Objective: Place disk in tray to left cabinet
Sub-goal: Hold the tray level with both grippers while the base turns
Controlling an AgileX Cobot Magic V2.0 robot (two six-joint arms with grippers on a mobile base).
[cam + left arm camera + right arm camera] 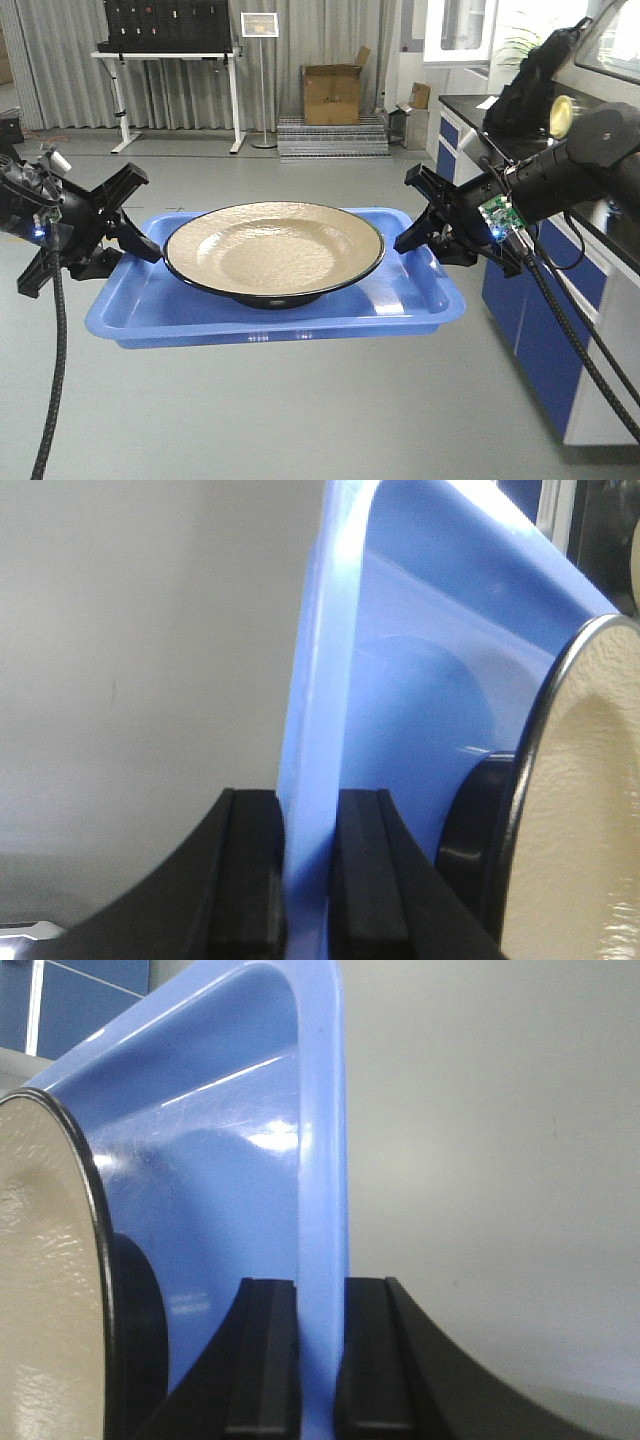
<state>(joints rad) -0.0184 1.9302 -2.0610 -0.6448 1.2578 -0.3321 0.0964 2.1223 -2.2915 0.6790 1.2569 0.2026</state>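
The blue tray (400,300) hangs level in mid-air over the grey floor, held at both short ends. On it rests the disk (273,250), tan on top with a black rim. My left gripper (145,245) is shut on the tray's left rim (310,780), and the disk's edge (580,810) shows close by in the left wrist view. My right gripper (408,237) is shut on the tray's right rim (322,1210), with the disk (45,1290) at that view's left. The cabinet is in view on the right.
A counter with blue cupboards (540,330) runs along the right, close to my right arm. Far back stand a white table (170,60), a sign stand (260,70), a cardboard box (333,92) and a metal grate step (330,135). Grey floor lies beneath.
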